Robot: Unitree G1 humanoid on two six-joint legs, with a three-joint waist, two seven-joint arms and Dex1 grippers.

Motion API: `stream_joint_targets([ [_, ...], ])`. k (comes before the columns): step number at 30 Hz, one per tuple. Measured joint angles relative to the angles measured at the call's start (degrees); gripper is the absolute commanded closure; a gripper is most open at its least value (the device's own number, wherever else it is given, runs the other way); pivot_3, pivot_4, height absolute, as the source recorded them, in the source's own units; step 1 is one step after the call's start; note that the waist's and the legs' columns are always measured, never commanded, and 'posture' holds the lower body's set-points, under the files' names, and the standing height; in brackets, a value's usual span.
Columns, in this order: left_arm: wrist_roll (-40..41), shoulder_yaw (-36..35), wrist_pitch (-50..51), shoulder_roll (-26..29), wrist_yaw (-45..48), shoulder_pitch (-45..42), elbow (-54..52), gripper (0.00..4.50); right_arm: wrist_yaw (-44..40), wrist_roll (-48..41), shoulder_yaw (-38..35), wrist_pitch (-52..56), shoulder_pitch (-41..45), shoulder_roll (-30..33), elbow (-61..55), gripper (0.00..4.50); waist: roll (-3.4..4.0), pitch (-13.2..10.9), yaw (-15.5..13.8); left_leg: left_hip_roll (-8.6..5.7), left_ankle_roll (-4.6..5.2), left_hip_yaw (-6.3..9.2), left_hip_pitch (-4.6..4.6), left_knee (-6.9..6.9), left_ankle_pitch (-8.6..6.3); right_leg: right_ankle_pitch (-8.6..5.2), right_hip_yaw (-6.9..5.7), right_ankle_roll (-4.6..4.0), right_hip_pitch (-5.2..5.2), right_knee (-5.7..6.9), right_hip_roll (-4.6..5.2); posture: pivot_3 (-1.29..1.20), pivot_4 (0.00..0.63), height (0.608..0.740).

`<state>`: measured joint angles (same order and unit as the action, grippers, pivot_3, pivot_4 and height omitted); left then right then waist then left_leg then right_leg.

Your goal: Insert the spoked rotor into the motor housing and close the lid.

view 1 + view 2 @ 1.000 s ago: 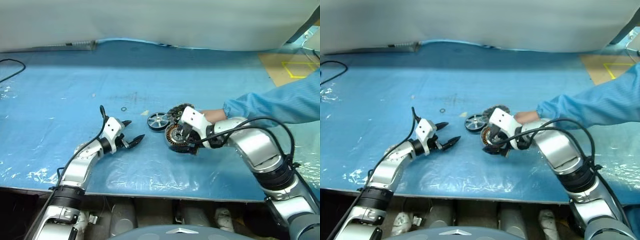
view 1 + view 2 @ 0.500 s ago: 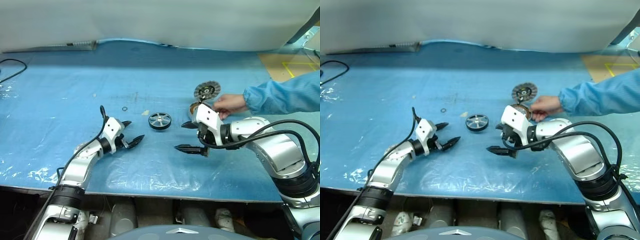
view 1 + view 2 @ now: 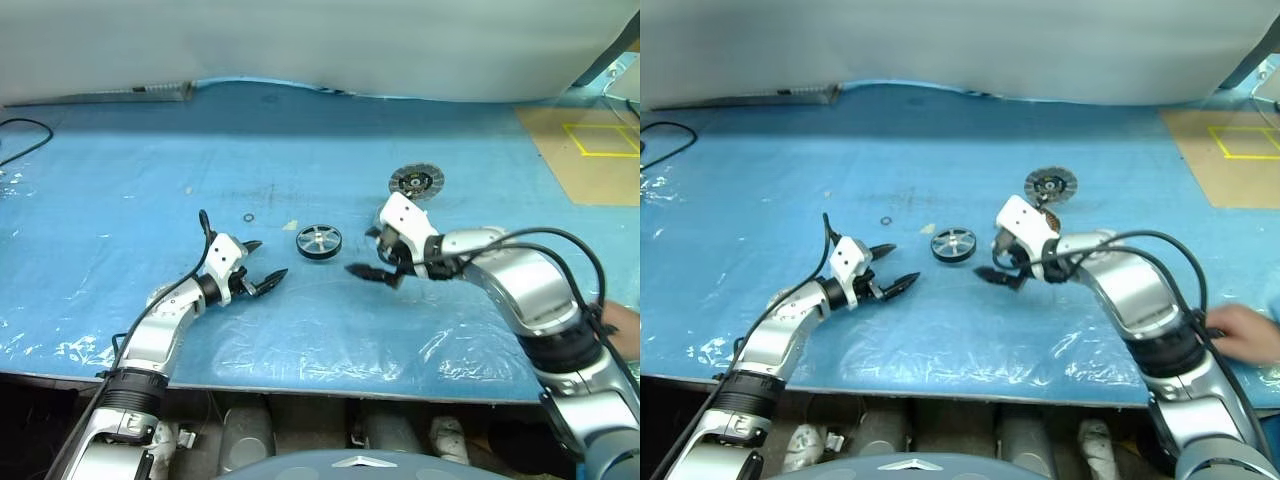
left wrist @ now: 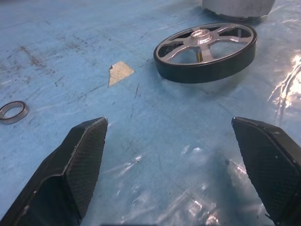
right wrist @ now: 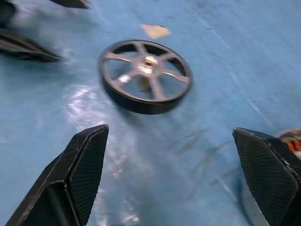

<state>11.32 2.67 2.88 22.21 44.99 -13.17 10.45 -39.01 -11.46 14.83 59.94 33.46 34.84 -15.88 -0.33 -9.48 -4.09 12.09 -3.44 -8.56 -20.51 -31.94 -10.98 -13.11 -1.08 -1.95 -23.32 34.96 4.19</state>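
Observation:
The spoked rotor (image 3: 319, 241) lies flat on the blue mat, between my two grippers. My left gripper (image 3: 268, 260) rests open just left of it, fingers pointing at the rotor (image 4: 205, 44). My right gripper (image 3: 362, 252) hovers open just right of the rotor (image 5: 146, 75), tilted down toward the mat, with nothing between its fingers. The motor housing (image 5: 292, 140) sits behind the right gripper, mostly hidden by it; a sliver of copper windings shows. Farther back, the ribbed lid (image 3: 415, 181) lies flat on the mat.
A small metal ring (image 3: 247, 217) and a scrap of tape (image 3: 290, 225) lie on the mat behind the left gripper. A person's hand (image 3: 1240, 333) rests near the front right edge. A tan board (image 3: 585, 150) lies at the back right.
The person's arm has left the parts and drawn back to the right, leaving lid and housing farther back. My right gripper came off the housing and moved a little farther back. Left arm still.

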Motion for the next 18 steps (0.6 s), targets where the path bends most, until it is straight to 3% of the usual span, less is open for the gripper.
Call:
stream_joint_targets([
  [18, 0.0, 0.0, 0.1, 0.0, -0.3, 0.1, -0.1, 0.0, 6.6, 7.4, 2.1, -3.0, 2.8, -1.0, 12.9, 0.04, 0.0, 0.0, 0.0, 0.01, -0.01, 0.01, -0.12, -0.04, 0.0, 0.01, -0.03, 0.02, -0.08, -0.01, 0.0, 0.0, 0.15, 0.74],
])
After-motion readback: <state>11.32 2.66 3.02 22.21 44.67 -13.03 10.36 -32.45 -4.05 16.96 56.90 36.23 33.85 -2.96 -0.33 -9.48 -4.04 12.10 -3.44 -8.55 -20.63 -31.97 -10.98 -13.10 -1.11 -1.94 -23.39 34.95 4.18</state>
